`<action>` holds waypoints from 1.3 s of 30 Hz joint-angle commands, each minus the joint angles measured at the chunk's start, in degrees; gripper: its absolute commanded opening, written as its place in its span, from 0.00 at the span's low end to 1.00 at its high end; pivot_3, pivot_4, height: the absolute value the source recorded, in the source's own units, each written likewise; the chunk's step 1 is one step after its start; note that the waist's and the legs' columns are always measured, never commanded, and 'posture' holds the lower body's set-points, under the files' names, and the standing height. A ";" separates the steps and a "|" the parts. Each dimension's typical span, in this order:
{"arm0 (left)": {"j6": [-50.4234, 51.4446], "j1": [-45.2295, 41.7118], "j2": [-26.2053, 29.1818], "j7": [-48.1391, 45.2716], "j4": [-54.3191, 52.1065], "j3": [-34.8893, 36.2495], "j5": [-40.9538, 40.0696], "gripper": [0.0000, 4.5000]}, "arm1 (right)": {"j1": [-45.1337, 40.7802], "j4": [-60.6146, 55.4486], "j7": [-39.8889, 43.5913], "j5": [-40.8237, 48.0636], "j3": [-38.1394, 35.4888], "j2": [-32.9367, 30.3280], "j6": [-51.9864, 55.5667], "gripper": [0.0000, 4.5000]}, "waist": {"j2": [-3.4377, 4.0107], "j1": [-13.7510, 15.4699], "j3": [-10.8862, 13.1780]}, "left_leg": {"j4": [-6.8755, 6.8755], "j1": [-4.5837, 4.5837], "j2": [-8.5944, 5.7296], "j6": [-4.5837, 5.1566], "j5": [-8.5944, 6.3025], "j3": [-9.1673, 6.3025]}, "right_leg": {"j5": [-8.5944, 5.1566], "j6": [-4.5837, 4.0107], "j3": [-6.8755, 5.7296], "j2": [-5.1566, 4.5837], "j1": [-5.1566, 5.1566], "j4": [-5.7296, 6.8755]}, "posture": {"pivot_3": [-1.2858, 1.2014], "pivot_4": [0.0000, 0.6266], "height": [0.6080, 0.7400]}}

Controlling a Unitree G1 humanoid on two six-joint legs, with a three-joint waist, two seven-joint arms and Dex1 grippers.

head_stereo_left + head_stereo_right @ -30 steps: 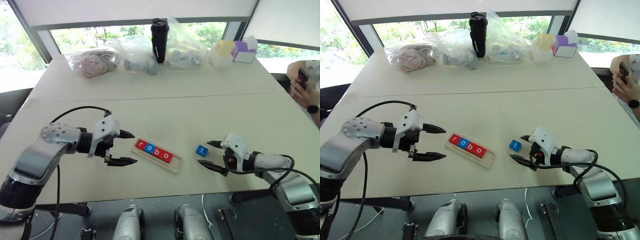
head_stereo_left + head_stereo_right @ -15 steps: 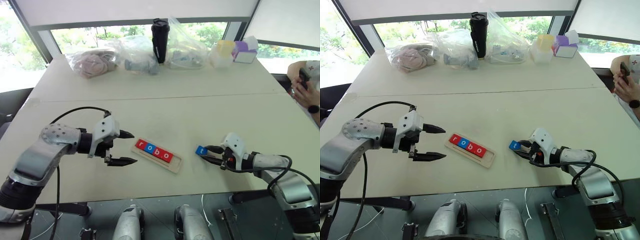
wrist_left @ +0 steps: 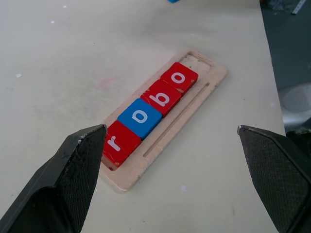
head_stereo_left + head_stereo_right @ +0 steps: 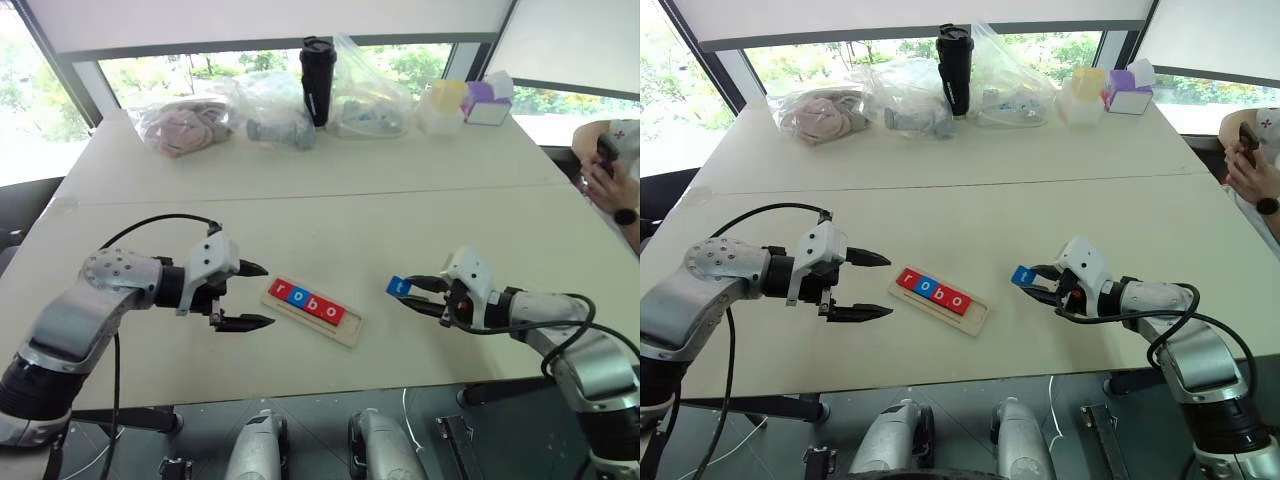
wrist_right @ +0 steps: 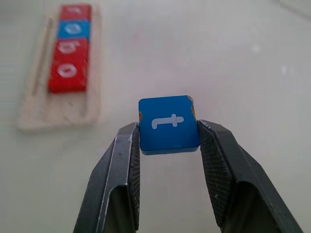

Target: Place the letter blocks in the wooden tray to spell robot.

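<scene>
The wooden tray lies slantwise at the middle of the table near the front edge. Its groove holds letter blocks spelling r, o, b, o; the second is blue, the others red. The tray's right end is bare. My right gripper hovers right of the tray, shut on the blue t block, which is raised off the table and pinched by its side edges. My left gripper stands open just left of the tray, holding nothing.
Along the far edge of the table stand a black tumbler, plastic bags with soft items, and yellow and purple boxes. A person's hand with a phone shows at the right edge. Bare tabletop lies between tray and right gripper.
My right gripper went from open beside the blue t block to shut on it, then lifted it off the table and a little toward the tray. The left arm stayed still.
</scene>
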 commanded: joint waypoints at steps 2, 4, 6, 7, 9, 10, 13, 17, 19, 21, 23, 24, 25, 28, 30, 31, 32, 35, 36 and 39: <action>-0.94 -0.52 0.33 -0.14 -1.22 0.88 -0.04 1.00 | -1.05 -9.42 -2.53 3.35 3.02 0.75 6.82 0.26 | 0.00 0.05 0.00 | 0.00 0.00 0.00 0.00 0.00 0.01 | 0.00 0.00 0.00 -0.02 0.00 -0.01 | 0.52 0.24 1.00; -0.87 -0.51 0.21 -0.03 -1.36 0.77 -0.01 1.00 | -1.18 -12.08 -3.95 3.16 5.58 1.06 9.43 0.26 | 0.00 0.04 0.00 | 0.01 0.00 0.00 0.00 0.00 0.01 | 0.00 -0.01 0.00 -0.05 0.00 -0.01 | 0.52 0.24 1.00; -0.81 -0.28 0.23 0.05 -1.58 0.81 -0.02 1.00 | -0.95 -13.02 -4.92 2.73 7.10 1.06 11.05 0.26 | 0.00 0.04 0.00 | 0.01 0.00 -0.01 0.00 0.00 0.01 | 0.00 -0.01 0.00 -0.07 0.00 -0.02 | 0.52 0.24 1.00; -0.78 -0.21 0.25 0.06 -1.64 0.84 -0.04 1.00 | -0.87 -13.11 -5.20 2.58 7.45 0.98 11.48 0.26 | 0.00 0.04 0.00 | 0.01 -0.01 -0.01 0.00 0.00 0.02 | 0.00 -0.01 0.00 -0.08 0.00 -0.03 | 0.52 0.24 1.00; -0.80 -0.07 0.35 0.03 -1.60 0.89 -0.01 1.00 | -1.09 -12.59 -6.41 0.90 9.39 0.78 12.09 0.26 | 0.00 0.03 0.00 | 0.01 -0.01 -0.01 0.00 0.00 0.03 | 0.00 -0.01 0.00 -0.10 0.00 -0.04 | 0.52 0.24 1.00; -0.79 -0.09 0.34 0.06 -1.56 0.85 0.04 1.00 | -1.33 -12.19 -7.14 -0.11 10.32 0.79 12.21 0.26 | 0.00 0.00 0.00 | 0.01 -0.02 -0.02 0.00 0.00 0.03 | 0.00 -0.01 0.00 -0.11 -0.01 -0.04 | 0.52 0.24 1.00; -1.28 -0.08 0.35 0.05 -1.21 0.47 0.64 1.00 | -1.75 -11.42 -8.46 -1.38 11.96 1.23 13.01 0.26 | 0.00 -0.04 0.00 | 0.01 -0.02 -0.02 0.00 0.00 0.04 | 0.00 -0.01 0.00 -0.11 -0.03 -0.03 | 0.52 0.24 1.00; -1.66 0.12 0.32 -0.14 -0.96 0.26 1.18 1.00 | -2.17 -10.13 -9.51 -2.92 13.67 1.35 13.28 0.26 | 0.00 -0.04 0.00 | 0.01 -0.02 -0.02 0.00 0.00 0.04 | 0.00 -0.01 0.00 -0.10 -0.03 -0.03 | 0.52 0.24 1.00; -1.44 0.11 0.28 -0.04 -1.15 0.24 1.11 1.00 | -2.48 -9.78 -9.80 -3.12 14.08 1.71 13.46 0.26 | 0.00 -0.04 0.00 | 0.01 -0.02 -0.02 0.00 0.00 0.04 | 0.00 -0.01 0.00 -0.10 -0.03 -0.03 | 0.52 0.24 1.00; -1.34 0.13 0.26 0.00 -1.27 0.25 1.04 1.00 | -2.78 -9.47 -10.06 -3.40 14.58 2.05 13.49 0.26 | 0.00 -0.04 0.00 | 0.01 -0.02 -0.02 0.00 0.00 0.04 | 0.00 -0.01 0.00 -0.10 -0.04 -0.03 | 0.52 0.24 1.00; -1.19 0.15 0.25 0.07 -1.38 0.25 0.98 1.00 | -3.12 -9.29 -10.33 -3.46 14.96 2.52 13.69 0.26 | 0.00 -0.05 0.00 | 0.01 -0.02 -0.02 0.00 0.00 0.04 | 0.00 -0.01 0.00 -0.10 -0.04 -0.03 | 0.52 0.24 1.00; -1.15 0.17 0.27 0.11 -1.41 0.26 0.98 1.00 | -3.25 -9.29 -10.44 -3.41 15.05 2.78 13.84 0.26 | 0.00 -0.05 0.00 | 0.01 -0.02 -0.02 0.00 0.00 0.04 | 0.00 -0.01 0.00 -0.10 -0.04 -0.03 | 0.52 0.24 1.00; -1.13 0.22 0.31 0.15 -1.45 0.29 0.97 1.00 | -3.35 -9.34 -10.50 -3.36 15.12 2.94 13.94 0.26 | 0.00 -0.04 0.00 | 0.01 -0.03 -0.02 0.00 0.00 0.04 | 0.00 -0.01 0.00 -0.10 -0.04 -0.03 | 0.52 0.24 1.00; -1.08 0.32 0.36 0.28 -1.48 0.33 0.96 1.00 | -3.58 -9.41 -10.55 -3.21 15.20 3.30 14.17 0.26 | 0.00 -0.05 0.00 | 0.01 -0.03 -0.02 0.00 0.00 0.04 | 0.00 -0.01 0.00 -0.09 -0.04 -0.03 | 0.52 0.24 1.00; -1.08 0.29 0.31 0.36 -1.45 0.30 0.97 1.00 | -3.74 -9.35 -10.56 -3.23 15.34 3.49 14.26 0.26 | 0.00 -0.05 0.00 | 0.01 -0.03 -0.01 0.00 0.00 0.04 | 0.00 -0.01 0.00 -0.09 -0.04 -0.04 | 0.52 0.24 1.00; -1.08 0.26 0.27 0.40 -1.43 0.30 0.96 1.00 | -3.78 -9.30 -10.55 -3.28 15.45 3.54 14.27 0.26 | 0.00 -0.03 0.00 | 0.01 -0.03 -0.01 -0.01 0.00 0.04 | 0.00 -0.01 0.00 -0.10 -0.04 -0.03 | 0.52 0.24 1.00; -1.09 0.27 0.24 0.44 -1.44 0.31 0.94 1.00 | -3.76 -9.24 -10.56 -3.34 15.55 3.60 14.26 0.26 | 0.00 -0.03 0.00 | 0.01 -0.03 -0.01 -0.01 0.00 0.04 | 0.00 -0.01 0.00 -0.10 -0.04 -0.03 | 0.52 0.24 1.00; -1.16 0.32 0.18 0.56 -1.41 0.29 0.95 1.00 | -3.79 -8.96 -10.55 -3.54 15.88 3.75 14.17 0.26 | 0.00 -0.05 0.00 | 0.01 -0.03 -0.01 -0.01 0.00 0.04 | 0.00 -0.01 0.00 -0.10 -0.04 -0.03 | 0.52 0.24 1.00; -1.15 0.34 0.17 0.61 -1.42 0.29 0.93 1.00 | -3.84 -8.85 -10.58 -3.63 16.02 3.83 14.13 0.26 | 0.00 -0.05 0.00 | 0.01 -0.03 -0.01 -0.01 0.00 0.04 | 0.00 -0.01 0.00 -0.10 -0.04 -0.03 | 0.52 0.24 1.00; -1.15 0.47 0.21 0.78 -1.54 0.29 0.87 1.00 | -3.91 -8.65 -10.49 -3.89 16.53 3.85 13.92 0.26 | 0.00 -0.06 0.00 | 0.01 -0.03 -0.01 -0.01 0.00 0.04 | 0.00 -0.01 0.00 -0.10 -0.05 -0.04 | 0.52 0.24 1.00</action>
